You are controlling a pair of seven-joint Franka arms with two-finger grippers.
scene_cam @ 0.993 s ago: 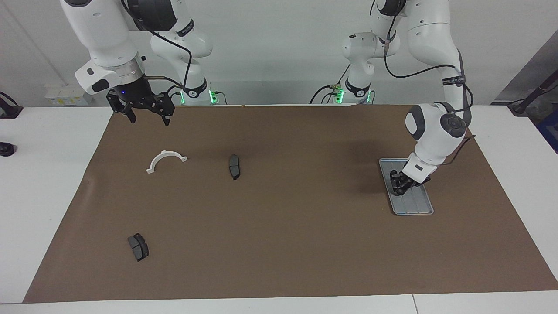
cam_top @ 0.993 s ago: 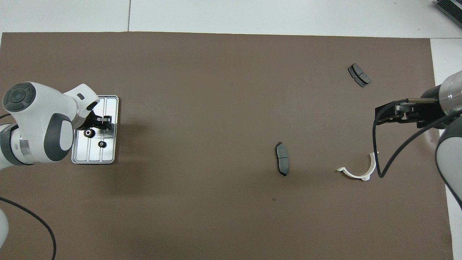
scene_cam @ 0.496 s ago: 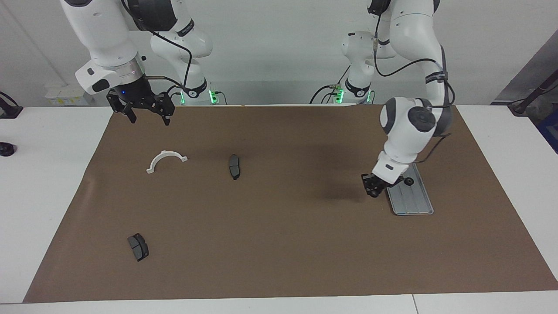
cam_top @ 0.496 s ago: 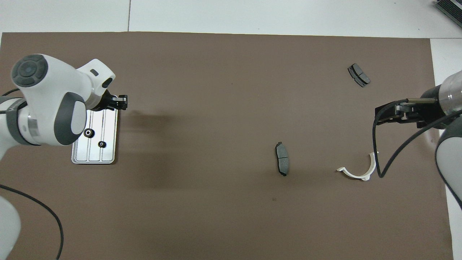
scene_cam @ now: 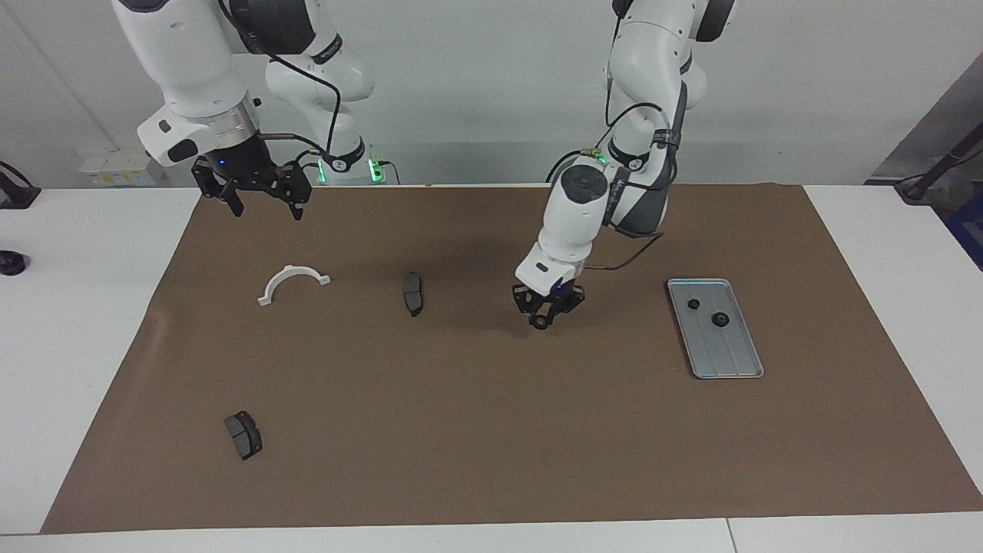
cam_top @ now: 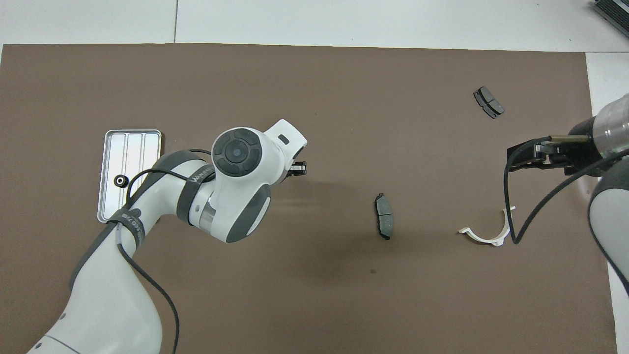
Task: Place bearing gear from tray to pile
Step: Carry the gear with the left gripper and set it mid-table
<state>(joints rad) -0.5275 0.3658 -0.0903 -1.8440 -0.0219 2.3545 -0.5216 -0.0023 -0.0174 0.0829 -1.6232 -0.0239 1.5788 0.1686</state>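
While the left gripper [scene_cam: 542,319] hangs over bare brown mat [scene_cam: 491,430] between the tray [scene_cam: 733,361] and the nearest brake pad [scene_cam: 413,293], its fingertips are drawn close on a small dark round part, the bearing gear [scene_cam: 541,323], which shows only as a dark knob at the tips. Which way the gear's axis points cannot be told, and from overhead the arm's wrist covers it entirely. The silver-grey tray lies toward the left arm's end of the table, its long axis and ridges running away from the robots; two more small black toothed gears [scene_cam: 719,319] sit in its nearer half, one hidden overhead by the arm. The pile is spread over the right arm's end: a white half-ring bracket [scene_cam: 292,282], arch toward the robots, one dark pad lying lengthwise toward the table's middle, and a second pad [scene_cam: 243,435] much farther from the robots. The right gripper [scene_cam: 263,204] waits high above the mat's right part, fingers spread wide and holding nothing.
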